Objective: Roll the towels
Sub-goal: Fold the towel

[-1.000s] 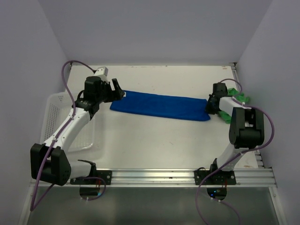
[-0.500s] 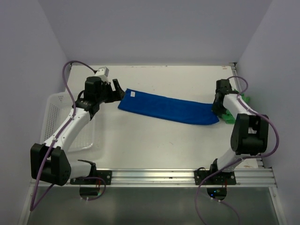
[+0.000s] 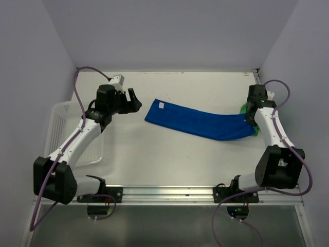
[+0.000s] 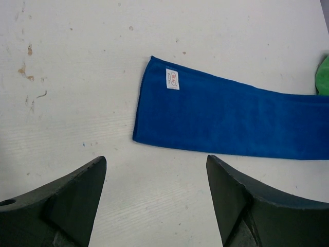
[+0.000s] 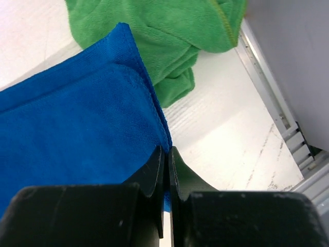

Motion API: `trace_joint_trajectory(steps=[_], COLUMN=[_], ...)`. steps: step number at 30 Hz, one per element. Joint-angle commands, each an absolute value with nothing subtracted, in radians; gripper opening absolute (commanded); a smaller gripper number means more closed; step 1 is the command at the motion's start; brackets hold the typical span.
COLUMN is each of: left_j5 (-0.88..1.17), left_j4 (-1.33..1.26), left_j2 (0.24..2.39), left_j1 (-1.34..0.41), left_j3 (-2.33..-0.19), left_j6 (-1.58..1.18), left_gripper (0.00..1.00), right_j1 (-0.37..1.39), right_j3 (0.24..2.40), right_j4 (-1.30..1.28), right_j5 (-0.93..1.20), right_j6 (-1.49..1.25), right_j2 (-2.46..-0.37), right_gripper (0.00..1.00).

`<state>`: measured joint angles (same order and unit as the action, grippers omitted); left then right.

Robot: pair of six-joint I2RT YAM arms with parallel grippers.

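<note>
The royal blue towel (image 3: 200, 123) lies folded into a long flat strip across the table, slanting down to the right. A white label shows near its left end (image 4: 172, 79). My right gripper (image 3: 251, 120) is shut on the strip's right edge (image 5: 154, 110), its jaws (image 5: 165, 150) pinching the hem. Beside that end the green towel (image 5: 169, 36) sits crumpled, mostly hidden by my right arm in the top view (image 3: 242, 109). At the left, my left gripper (image 3: 134, 100) hovers open and empty (image 4: 155, 160), a short way from the strip's left end.
A white mesh basket (image 3: 59, 123) stands at the table's left edge, under my left arm. The metal rail and side wall (image 5: 267, 87) run close to the right of the green towel. Bare table lies in front of the blue strip.
My right gripper has closed on the blue towel's right end and pulled the strip rightward, away from the left gripper. The right arm swung toward the right wall. The left gripper shifted slightly right.
</note>
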<state>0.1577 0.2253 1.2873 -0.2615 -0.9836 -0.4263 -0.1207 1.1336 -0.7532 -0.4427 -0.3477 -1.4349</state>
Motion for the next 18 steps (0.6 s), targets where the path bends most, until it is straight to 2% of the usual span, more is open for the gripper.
trace_joint_trajectory(steps=[1, 7, 18], left_j5=[0.175, 0.175, 0.193], left_j4=[0.179, 0.178, 0.175], left_j2=[1.264, 1.255, 1.247], left_j1=[-0.276, -0.284, -0.296], left_j3=[-0.982, -0.982, -0.979], left_j6=[-0.419, -0.419, -0.423], left_gripper=[0.83, 0.83, 0.83], right_j1=[-0.127, -0.118, 0.107], right_j3=[1.193, 1.262, 1.495], right_j4=[-0.793, -0.805, -0.919], right_j5=[-0.482, -0.367, -0.331], right_j6=[-0.365, -0.394, -0.547], right_j2=[-1.384, -1.368, -1.512], right_gripper=[0.00, 0.00, 0.00])
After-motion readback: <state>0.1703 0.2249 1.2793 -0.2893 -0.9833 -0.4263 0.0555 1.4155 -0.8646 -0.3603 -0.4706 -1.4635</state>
